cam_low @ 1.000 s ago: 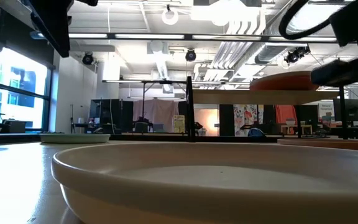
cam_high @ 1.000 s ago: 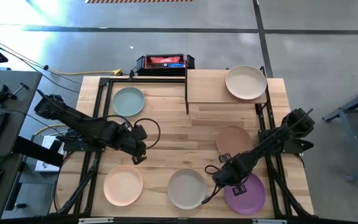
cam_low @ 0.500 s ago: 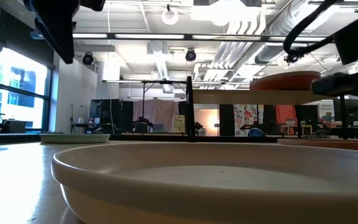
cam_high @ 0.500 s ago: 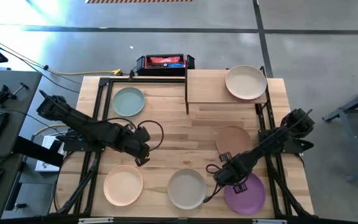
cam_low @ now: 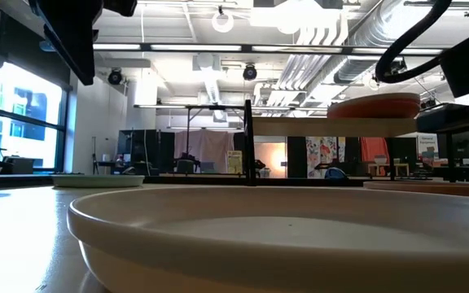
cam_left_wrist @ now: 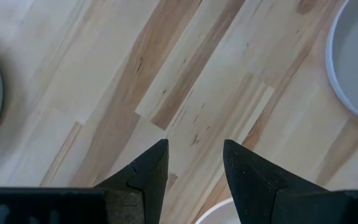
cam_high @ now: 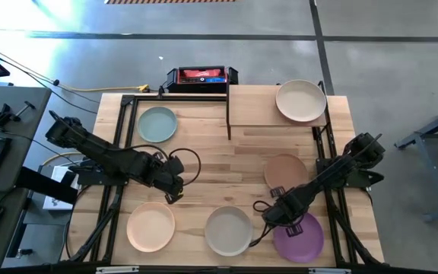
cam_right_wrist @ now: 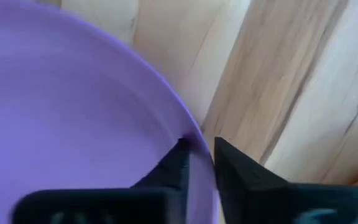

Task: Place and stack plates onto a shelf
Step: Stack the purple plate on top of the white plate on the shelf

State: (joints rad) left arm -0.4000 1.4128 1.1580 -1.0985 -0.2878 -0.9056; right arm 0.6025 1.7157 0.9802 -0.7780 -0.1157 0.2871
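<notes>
High view: wooden tabletop (cam_high: 219, 164), left jaws (cam_high: 175, 192) parted empty, right jaws (cam_high: 274, 220) pinching purple plate (cam_high: 301, 237).

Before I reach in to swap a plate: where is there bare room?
The shelf is bare left of the cream plate. Bare tabletop lies between teal plate and tan plate. Crowded in front: peach plate, grey plate, purple plate, both grippers.

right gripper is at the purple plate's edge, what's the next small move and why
Probably close the jaws fully and lift a little. In the right wrist view the right gripper straddles the rim of the purple plate, one finger on each side, and the plate still lies flat on the table. The shelf has room beside the cream plate.
</notes>
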